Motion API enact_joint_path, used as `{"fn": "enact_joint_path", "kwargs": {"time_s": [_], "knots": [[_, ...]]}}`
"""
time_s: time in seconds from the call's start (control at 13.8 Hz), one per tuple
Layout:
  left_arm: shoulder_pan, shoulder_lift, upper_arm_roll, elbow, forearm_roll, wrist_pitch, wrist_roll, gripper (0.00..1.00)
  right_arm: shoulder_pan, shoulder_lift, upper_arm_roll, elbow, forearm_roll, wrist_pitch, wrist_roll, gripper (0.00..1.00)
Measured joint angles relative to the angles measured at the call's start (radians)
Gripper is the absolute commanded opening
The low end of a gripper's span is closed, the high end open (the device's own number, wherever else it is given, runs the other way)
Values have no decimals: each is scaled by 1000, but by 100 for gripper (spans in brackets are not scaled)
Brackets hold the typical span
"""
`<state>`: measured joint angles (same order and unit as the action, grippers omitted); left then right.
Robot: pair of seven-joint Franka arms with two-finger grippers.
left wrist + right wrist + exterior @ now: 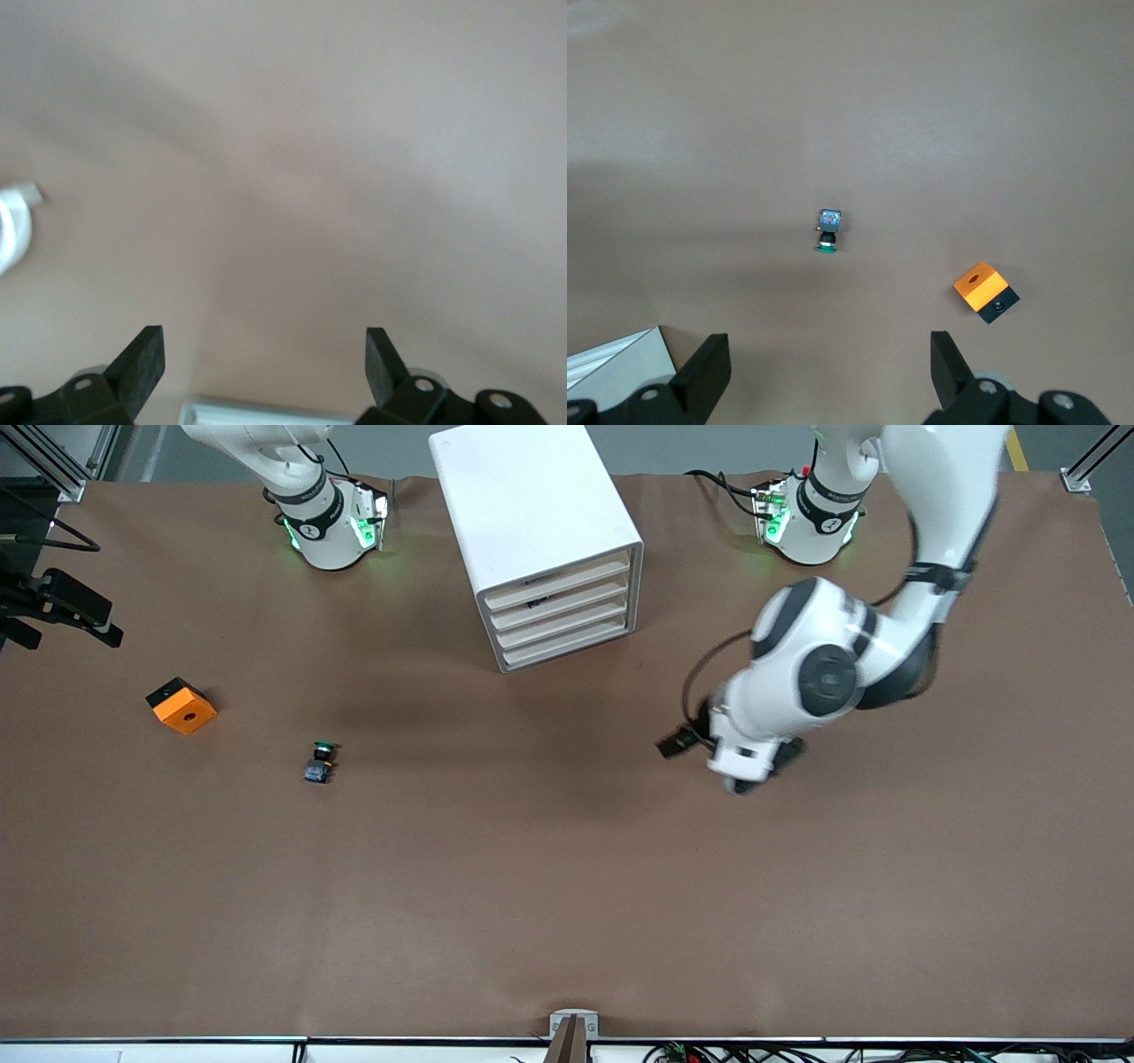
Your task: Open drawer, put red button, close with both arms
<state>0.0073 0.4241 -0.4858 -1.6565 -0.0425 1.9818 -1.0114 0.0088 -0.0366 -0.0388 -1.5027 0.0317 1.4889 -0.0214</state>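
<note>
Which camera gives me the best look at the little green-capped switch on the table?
The right wrist view: the green-capped switch lies near the middle, cap and blue-grey body both distinct. The front view shows it smaller, beside the orange block. The left wrist view shows none of it.

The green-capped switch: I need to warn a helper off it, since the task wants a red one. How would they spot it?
Start at the white drawer cabinet, then look nearer the front camera, toward the right arm's end. The green-capped switch lies alone on the brown table. It is far smaller than the orange block beside it, with a dark body.
</note>
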Motion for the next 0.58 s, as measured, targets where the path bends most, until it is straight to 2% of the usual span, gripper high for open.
{"fn": "enact_joint_path", "kwargs": {"time_s": [0.22, 0.58], "knots": [[92, 0, 1, 34, 140, -2, 70, 100, 0, 0, 0, 0, 0, 0, 0, 100], [298, -49, 2, 85, 174, -3, 336, 100, 0, 0, 0, 0, 0, 0, 0, 100]]}}
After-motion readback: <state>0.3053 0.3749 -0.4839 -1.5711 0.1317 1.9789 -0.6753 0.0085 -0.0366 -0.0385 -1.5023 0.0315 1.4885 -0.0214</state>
